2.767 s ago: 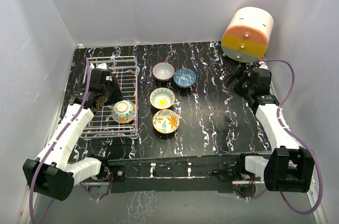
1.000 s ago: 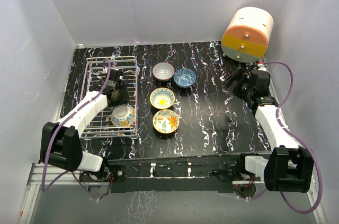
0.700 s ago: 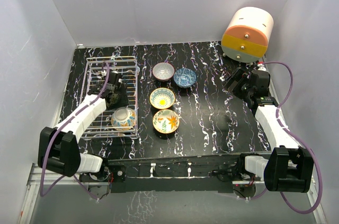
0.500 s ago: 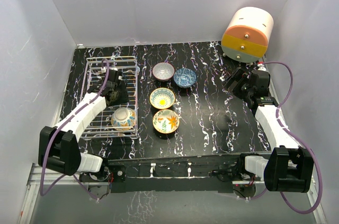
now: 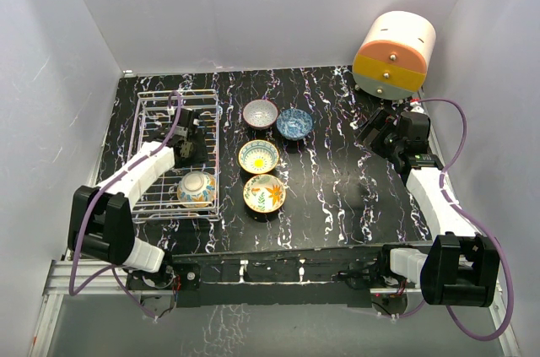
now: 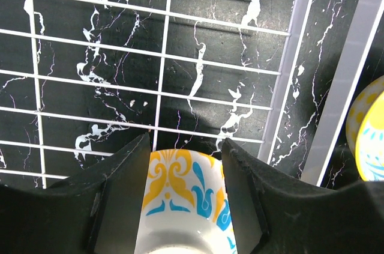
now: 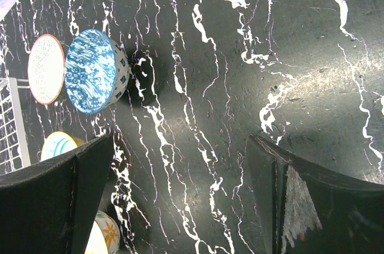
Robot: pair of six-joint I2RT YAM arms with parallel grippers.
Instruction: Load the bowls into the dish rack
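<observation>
The dish rack point(image 5: 145, 205) stands at the left of the table. One pale bowl point(image 5: 196, 186) with a yellow and blue pattern lies tilted inside its near end. My left gripper point(image 5: 189, 144) hangs just above and beyond it, open; in the left wrist view that bowl point(image 6: 183, 200) shows through the gap between the fingers, over the rack's wire floor point(image 6: 288, 68). To the right of the rack sit a grey bowl point(image 5: 260, 113), a blue bowl point(image 5: 294, 123), a yellow-rimmed bowl point(image 5: 258, 156) and an orange floral bowl point(image 5: 264, 193). My right gripper point(image 5: 378, 132) is open over bare table at the right.
A big cream, orange and yellow drum point(image 5: 394, 55) stands at the back right, just behind the right arm. White walls close the table on three sides. The right wrist view shows the blue bowl point(image 7: 93, 71) and the grey bowl point(image 7: 46, 69) side by side.
The left arm has let go of the patterned bowl in the rack; its elbow has swung and the gripper has drifted slightly back. The bowl stays put. The right arm has not moved.
</observation>
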